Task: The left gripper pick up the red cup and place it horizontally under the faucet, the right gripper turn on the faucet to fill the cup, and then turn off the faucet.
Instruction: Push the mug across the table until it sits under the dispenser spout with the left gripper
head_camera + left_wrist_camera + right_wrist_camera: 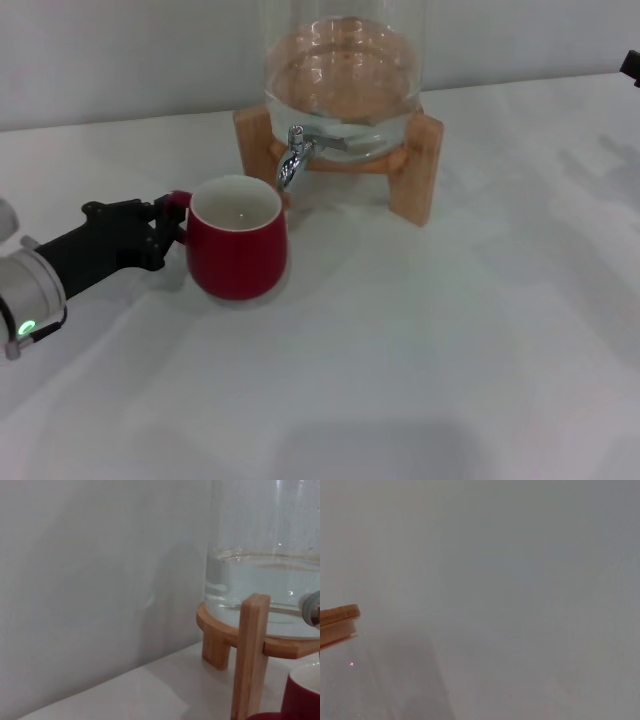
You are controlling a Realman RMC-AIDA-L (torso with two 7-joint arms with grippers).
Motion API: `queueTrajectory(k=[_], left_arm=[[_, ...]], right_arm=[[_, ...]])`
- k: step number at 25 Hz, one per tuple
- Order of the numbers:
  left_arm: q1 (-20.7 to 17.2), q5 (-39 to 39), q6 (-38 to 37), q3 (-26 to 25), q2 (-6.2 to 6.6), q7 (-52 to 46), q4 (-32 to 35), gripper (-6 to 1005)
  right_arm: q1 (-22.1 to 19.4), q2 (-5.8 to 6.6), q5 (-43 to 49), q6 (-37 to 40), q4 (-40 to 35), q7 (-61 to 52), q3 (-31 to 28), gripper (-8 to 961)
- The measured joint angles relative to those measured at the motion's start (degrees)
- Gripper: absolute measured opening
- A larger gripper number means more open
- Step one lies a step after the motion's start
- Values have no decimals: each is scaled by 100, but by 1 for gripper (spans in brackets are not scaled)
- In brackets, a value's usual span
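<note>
The red cup (240, 255) stands upright on the white table, its rim just below and in front of the chrome faucet (292, 158) of the glass jar (342, 70). My left gripper (168, 228) reaches in from the left, its black fingers closed around the cup's small handle. In the left wrist view the cup's rim (302, 695) shows at the lower corner, with the faucet's tip (312, 609) above it. Only a black tip of my right gripper (632, 65) shows at the far right edge, well away from the faucet.
The jar holds water and rests on a wooden stand (425, 165) at the back, near the white wall. The stand's leg (250, 650) is close in the left wrist view. A wooden edge (337, 615) shows in the right wrist view.
</note>
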State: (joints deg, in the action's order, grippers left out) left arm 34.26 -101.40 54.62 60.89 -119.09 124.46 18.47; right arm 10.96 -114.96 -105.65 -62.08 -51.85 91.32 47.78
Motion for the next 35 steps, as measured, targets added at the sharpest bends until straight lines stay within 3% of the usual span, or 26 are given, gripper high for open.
queueTrajectory(k=[21,35], left_arm=[[452,130,-619,756,-18,-727,-5,144],[465,78,-708,779,-33,-224,68,147]], right_arm=[[20,0,0,-5,61,61,-22,783],[20,0,-186,-11,183,218,-24,782]])
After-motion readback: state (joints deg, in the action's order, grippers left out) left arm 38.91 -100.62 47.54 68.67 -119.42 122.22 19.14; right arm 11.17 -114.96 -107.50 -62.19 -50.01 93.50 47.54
